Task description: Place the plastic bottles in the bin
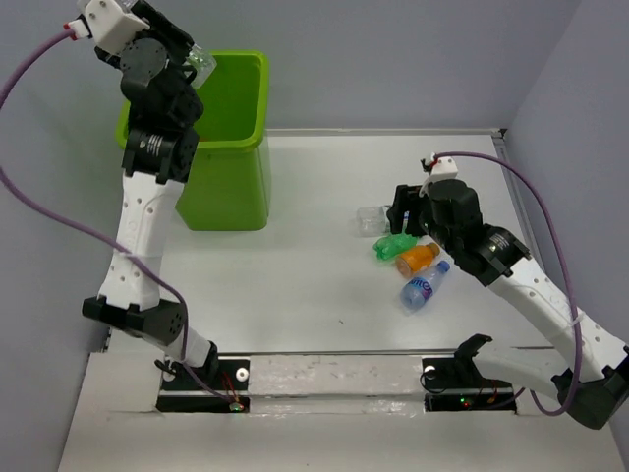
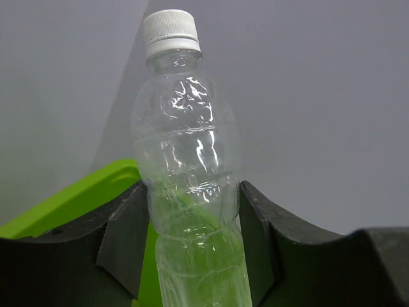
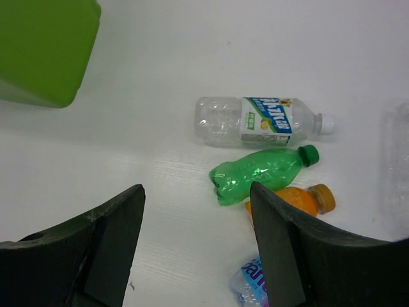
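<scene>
Your left jaws are opening around a clear ribbed plastic bottle with a white cap, raised at the mouth of the big lime-green plastic bin on the white desk. Your right jaws stand open, holding nothing, near four more lying on the desk: a clear labelled bottle, a green plastic bottle, an orange bottle and a blue-labelled bottle.
</scene>
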